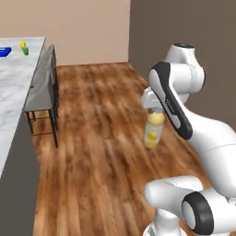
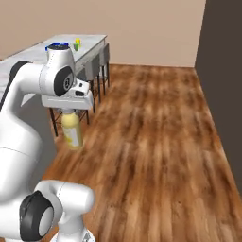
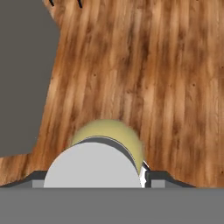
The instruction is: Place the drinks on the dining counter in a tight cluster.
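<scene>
A stout yellow juice bottle point(image 1: 153, 131) with a pale cap hangs upright in the air above the wooden floor, and my gripper point(image 1: 154, 109) is shut on its top. From the right base view the same bottle point(image 2: 72, 133) hangs under the gripper point(image 2: 70, 111), close to the grey side of the dining counter point(image 2: 92, 40). In the hand view I look straight down on the bottle point(image 3: 131, 141), its pale cap between the fingers. The dining counter point(image 1: 14, 92), a white marble slab, runs along the left, well to the left of the bottle.
Grey stools point(image 1: 44, 87) point(image 2: 99, 59) stand along the counter's side. At the counter's far end sit a blue object point(image 1: 4, 51) and a small green and yellow cup point(image 1: 24, 48) point(image 2: 77, 44). A dark wall point(image 1: 184, 23) stands to the right. Wooden floor point(image 2: 156, 142) lies open ahead.
</scene>
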